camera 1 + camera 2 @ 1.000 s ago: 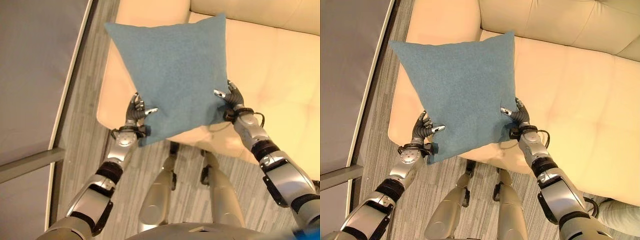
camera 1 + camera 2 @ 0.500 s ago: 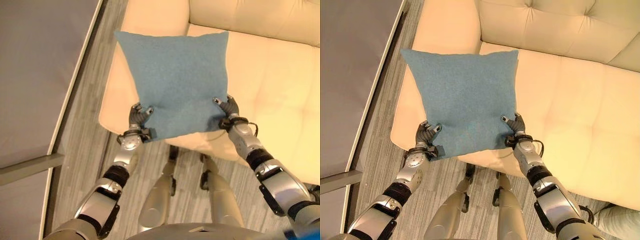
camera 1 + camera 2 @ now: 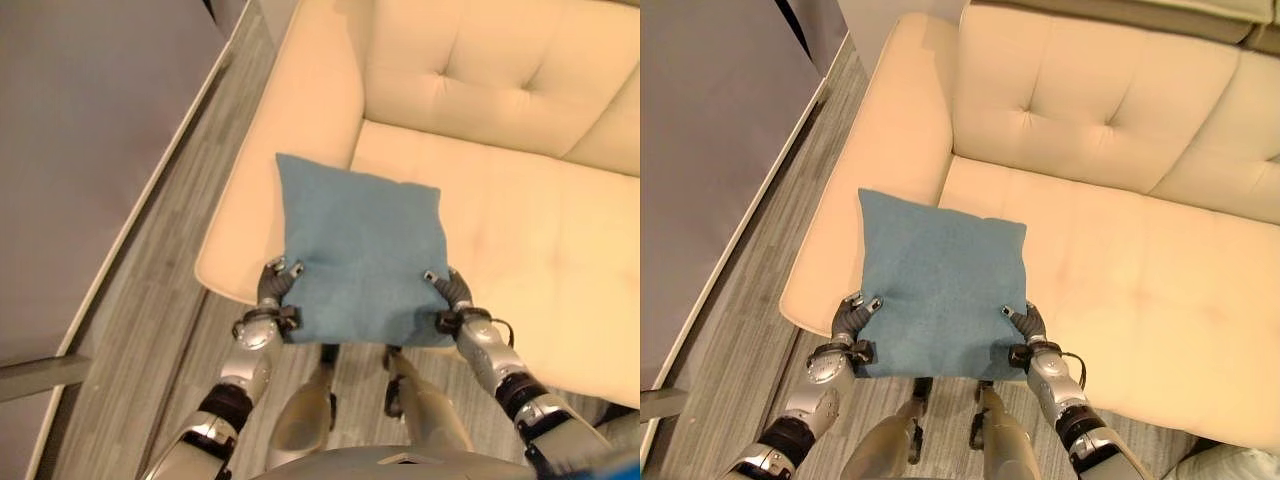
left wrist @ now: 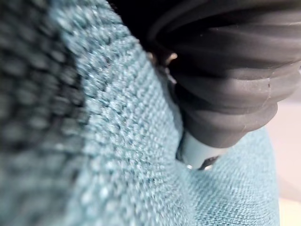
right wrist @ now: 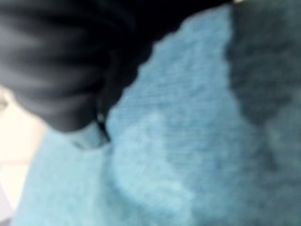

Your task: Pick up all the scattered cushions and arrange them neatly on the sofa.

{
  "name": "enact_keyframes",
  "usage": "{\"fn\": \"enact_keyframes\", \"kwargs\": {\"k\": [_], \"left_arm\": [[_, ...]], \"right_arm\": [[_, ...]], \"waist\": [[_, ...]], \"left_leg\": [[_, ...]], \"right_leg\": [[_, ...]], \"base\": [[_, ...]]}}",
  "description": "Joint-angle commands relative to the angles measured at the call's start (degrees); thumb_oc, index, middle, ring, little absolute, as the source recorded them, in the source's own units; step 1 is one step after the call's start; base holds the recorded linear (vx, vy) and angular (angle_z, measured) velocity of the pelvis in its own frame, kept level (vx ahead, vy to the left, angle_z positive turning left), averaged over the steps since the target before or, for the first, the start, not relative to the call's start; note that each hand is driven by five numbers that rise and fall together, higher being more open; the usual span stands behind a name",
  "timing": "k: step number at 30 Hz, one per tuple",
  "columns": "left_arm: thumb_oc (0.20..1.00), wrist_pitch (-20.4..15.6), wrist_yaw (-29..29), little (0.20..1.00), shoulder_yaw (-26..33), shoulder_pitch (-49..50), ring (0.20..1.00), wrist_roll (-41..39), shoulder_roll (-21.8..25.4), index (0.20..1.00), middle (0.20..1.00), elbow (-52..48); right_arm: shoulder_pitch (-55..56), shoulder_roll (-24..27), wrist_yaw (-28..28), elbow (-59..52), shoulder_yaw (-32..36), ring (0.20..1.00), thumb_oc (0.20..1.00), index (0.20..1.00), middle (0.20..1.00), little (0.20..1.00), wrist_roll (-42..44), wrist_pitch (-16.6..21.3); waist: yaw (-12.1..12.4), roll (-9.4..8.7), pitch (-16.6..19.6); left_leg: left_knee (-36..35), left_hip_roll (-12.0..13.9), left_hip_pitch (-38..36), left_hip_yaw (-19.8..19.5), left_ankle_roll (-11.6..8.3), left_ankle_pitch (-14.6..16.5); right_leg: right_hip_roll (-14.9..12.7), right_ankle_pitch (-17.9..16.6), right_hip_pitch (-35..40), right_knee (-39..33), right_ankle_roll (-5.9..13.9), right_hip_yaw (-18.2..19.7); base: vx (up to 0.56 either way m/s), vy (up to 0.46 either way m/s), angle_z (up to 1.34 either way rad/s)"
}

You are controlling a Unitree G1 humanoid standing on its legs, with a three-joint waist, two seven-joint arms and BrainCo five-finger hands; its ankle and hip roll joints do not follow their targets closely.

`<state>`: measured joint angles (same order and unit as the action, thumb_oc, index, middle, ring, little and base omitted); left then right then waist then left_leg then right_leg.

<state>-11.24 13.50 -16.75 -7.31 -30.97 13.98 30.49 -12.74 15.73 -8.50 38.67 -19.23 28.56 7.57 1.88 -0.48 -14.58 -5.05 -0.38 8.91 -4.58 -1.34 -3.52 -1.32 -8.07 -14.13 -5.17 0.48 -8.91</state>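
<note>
Both hands, left hand (image 3: 274, 296) and right hand (image 3: 449, 299), are pinching the teal cushion (image 3: 362, 258) by its near corners, now carried toward the cream sofa (image 3: 520, 215) seat; whether it's touching yet is probably unclear, but placement looks imminent.

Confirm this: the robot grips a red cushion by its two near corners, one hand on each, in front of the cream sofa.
Not quite. The cushion is teal blue, not red, as both eye views show. The rest holds: the left hand and right hand each grip a near corner, in front of the cream sofa.
</note>
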Motion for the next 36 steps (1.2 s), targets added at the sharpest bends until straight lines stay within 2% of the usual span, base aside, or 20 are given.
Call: {"fn": "enact_keyframes", "kwargs": {"k": [1, 4, 8, 9, 11, 12, 15, 18, 20, 21, 23, 24, 26, 28, 30, 31, 33, 36], "left_arm": [[0.200, -2.08, -3.54, 0.200, -0.38, -2.72, 0.200, 0.03, -2.47, 0.200, 0.200, -4.30], [0.200, -1.20, -3.80, 0.200, -0.05, -0.78, 0.200, 0.81, -2.07, 0.200, 0.200, -6.24], [0.200, -0.43, -3.12, 0.200, -0.22, -0.41, 0.200, 2.81, -1.27, 0.200, 0.200, -7.41], [0.200, -0.38, -2.91, 0.200, -0.29, -0.54, 0.200, 2.90, -1.23, 0.200, 0.200, -7.48], [0.200, -0.28, -2.02, 0.200, -0.24, -0.50, 0.200, 3.24, -1.01, 0.200, 0.200, -7.69], [0.200, -0.28, -2.02, 0.200, -0.24, -0.50, 0.200, 3.24, -1.02, 0.200, 0.200, -7.69], [0.200, -0.67, -1.62, 0.200, -0.40, -0.30, 0.200, 2.72, -0.71, 0.200, 0.200, -8.24], [0.200, -0.71, -1.28, 0.200, -1.10, -0.26, 0.200, 2.60, -0.82, 0.200, 0.200, -7.93], [0.200, -0.71, -1.28, 0.200, -1.10, -0.26, 0.200, 2.60, -0.82, 0.200, 0.200, -7.94], [0.200, -0.51, -1.18, 0.200, -1.53, -0.46, 0.200, 1.95, -1.39, 0.200, 0.200, -7.59], [0.200, -0.57, -0.81, 0.200, -2.69, -1.32, 0.200, 1.93, -2.09, 0.200, 0.200, -7.02], [0.200, -0.50, -0.98, 0.200, -3.45, -2.12, 0.200, 1.61, -2.79, 0.200, 0.200, -6.74], [0.200, -0.51, -0.98, 0.200, -3.73, -2.27, 0.200, 1.63, -3.14, 0.200, 0.200, -6.53], [0.200, -0.48, -1.18, 0.200, -3.56, -2.11, 0.200, 1.63, -3.21, 0.200, 0.200, -6.61], [0.200, -0.18, -1.95, 0.200, -2.94, -0.70, 0.200, 1.97, -3.27, 0.200, 0.200, -6.99], [0.200, 0.22, -2.05, 0.200, -2.43, -0.59, 0.200, 2.02, -3.21, 0.200, 0.200, -6.26], [0.200, 0.26, -1.58, 0.200, -1.92, -0.75, 0.200, 2.07, -2.96, 0.200, 0.200, -6.07], [0.200, 0.55, -1.42, 0.200, -1.14, 0.05, 0.200, 2.82, -2.00, 0.200, 0.200, -7.31]], "right_arm": [[-1.93, -4.02, 2.80, -7.92, 0.78, 0.200, 0.200, 0.200, 0.200, 0.200, -4.00, 3.72], [0.13, -3.48, 1.24, -11.41, 2.83, 0.200, 0.200, 0.200, 0.200, 0.200, -8.03, 3.37], [0.82, -3.65, -0.01, -13.57, 2.51, 0.200, 0.200, 0.200, 0.200, 0.200, -12.17, 2.50], [1.04, -3.74, -0.23, -13.79, 2.57, 0.200, 0.200, 0.200, 0.200, 0.200, -12.92, 2.42], [0.55, -3.57, -0.80, -13.33, 2.20, 0.200, 0.200, 0.200, 0.200, 0.200, -14.00, 1.90], [0.56, -3.57, -0.80, -13.33, 2.21, 0.200, 0.200, 0.200, 0.200, 0.200, -14.00, 1.90], [0.17, -2.67, -0.86, -15.58, 2.47, 0.200, 0.200, 0.200, 0.200, 0.200, -14.39, 2.15], [-0.44, -1.90, -1.28, -15.79, 1.89, 0.200, 0.200, 0.200, 0.200, 0.200, -14.93, 1.97], [-0.44, -1.90, -1.28, -15.79, 1.89, 0.200, 0.200, 0.200, 0.200, 0.200, -14.93, 1.97], [-0.02, -1.15, -1.57, -16.76, 1.84, 0.200, 0.200, 0.200, 0.200, 0.200, -15.67, 1.68], [0.40, 0.18, -2.31, -17.88, 2.24, 0.200, 0.200, 0.200, 0.200, 0.200, -15.83, 2.01], [0.80, 1.20, -2.93, -18.31, 2.87, 0.200, 0.200, 0.200, 0.200, 0.200, -15.46, 1.98], [1.05, 1.68, -3.19, -18.48, 3.21, 0.200, 0.200, 0.200, 0.200, 0.200, -15.41, 1.97], [1.03, 1.89, -3.38, -18.72, 3.57, 0.200, 0.200, 0.200, 0.200, 0.200, -15.11, 1.91], [1.26, 1.66, -3.13, -18.55, 4.05, 0.200, 0.200, 0.200, 0.200, 0.200, -14.95, 2.11], [1.39, 1.54, -2.99, -18.54, 4.26, 0.200, 0.200, 0.200, 0.200, 0.200, -14.83, 2.04], [1.28, 1.16, -3.37, -18.16, 4.45, 0.200, 0.200, 0.200, 0.200, 0.200, -14.64, 2.16], [1.75, 0.24, -3.32, -18.66, 4.70, 0.200, 0.200, 0.200, 0.200, 0.200, -14.73, 2.21]], "waist": [[-0.16, -1.08, 5.77], [-0.83, -0.82, 7.49], [-0.72, -0.61, 7.95], [-0.82, -0.52, 7.81], [-0.26, -0.17, 8.22], [-0.28, -0.17, 8.17], [0.09, -0.21, 8.65], [0.61, -1.61, 9.66], [0.56, -1.59, 9.66], [0.34, -2.23, 9.79], [-0.25, -2.74, 9.30], [-0.93, -3.21, 8.87], [-1.48, -3.31, 8.69], [-1.29, -3.22, 8.19], [-1.06, -2.88, 8.93], [-0.81, -2.69, 9.53], [0.02, -2.58, 9.46], [0.68, -2.32, 10.46]], "left_leg": [[5.49, -2.21, -0.13, -0.98, -0.17, 6.80], [6.32, -2.35, -2.70, 1.49, 0.96, 8.19], [7.05, -1.67, -4.95, 4.58, 2.20, 9.41], [7.28, -1.56, -5.45, 4.98, 2.33, 9.64], [7.67, -0.44, -6.79, 6.25, 2.59, 10.30], [7.65, -0.44, -6.86, 6.22, 2.59, 10.30], [7.67, 1.00, -7.30, 6.42, 1.64, 10.39], [7.25, 2.16, -7.50, 6.40, -0.09, 9.61], [7.22, 2.17, -7.52, 6.35, -0.11, 9.59], [7.11, 4.12, -7.13, 5.50, -1.89, 8.26], [8.19, 5.60, -5.18, 4.82, -3.41, 6.93], [10.28, 6.60, -3.52, 5.31, -3.84, 6.50], [12.17, 6.65, -2.90, 5.96, -3.91, 6.87], [14.40, 4.48, -2.50, 5.17, -3.45, 8.10], [12.85, -0.55, -1.52, 3.56, -2.00, 8.85], [11.95, -2.46, -0.26, 5.19, -0.90, 8.17], [12.13, -3.87, 1.56, 5.69, -0.67, 7.41], [10.04, -4.10, -0.66, 4.92, 0.47, 7.12]], "right_leg": [[-1.50, 9.12, 4.85, 5.78, 6.07, 4.94], [-2.15, 8.57, 5.40, 7.29, 7.43, 6.88], [-2.57, 9.26, 4.55, 12.70, 8.78, 6.93], [-2.72, 9.74, 4.65, 13.51, 8.83, 6.71], [-5.86, 9.76, 5.95, 13.88, 8.47, 3.61], [-5.86, 9.77, 6.02, 13.87, 8.47, 3.59], [-8.05, 9.44, 7.18, 14.01, 8.90, 2.55], [-7.80, 10.14, 9.03, 10.98, 8.55, 0.39], [-7.79, 10.12, 9.08, 10.92, 8.54, 0.33], [-5.98, 10.84, 9.43, 10.25, 7.74, 0.67], [-4.78, 11.57, 10.35, 8.89, 6.74, -0.63], [-4.17, 11.75, 10.95, 7.90, 6.06, -1.96], [-4.15, 11.86, 11.57, 7.41, 5.59, -2.89], [-3.84, 11.78, 12.27, 6.79, 5.13, -2.70], [-2.84, 11.35, 12.66, 5.45, 5.28, -2.13], [-2.22, 11.14, 13.26, 4.46, 5.47, -1.98], [-1.27, 11.08, 13.23, 4.65, 5.38, -1.11], [-0.45, 12.87, 14.35, 6.50, 5.24, -0.22]], "base": [[0.04, 0.189, -0.27], [-0.02, 0.248, -0.51], [-0.07, 0.127, -0.79], [-0.05, 0.001, -1.06], [-0.06, -0.087, -0.68], [-0.02, -0.176, -0.63], [-0.01, -0.218, -0.13], [0.03, -0.252, 0.06], [0.01, -0.175, 0.01], [0.00, -0.350, 0.02], [-0.05, -0.436, 0.37], [-0.07, -0.380, 0.49], [-0.04, -0.193, 0.40], [0.00, -0.110, 0.30], [0.09, -0.110, -0.17], [0.14, -0.068, -0.10], [0.11, 0.003, -0.05], [0.20, 0.084, -0.38]]}}
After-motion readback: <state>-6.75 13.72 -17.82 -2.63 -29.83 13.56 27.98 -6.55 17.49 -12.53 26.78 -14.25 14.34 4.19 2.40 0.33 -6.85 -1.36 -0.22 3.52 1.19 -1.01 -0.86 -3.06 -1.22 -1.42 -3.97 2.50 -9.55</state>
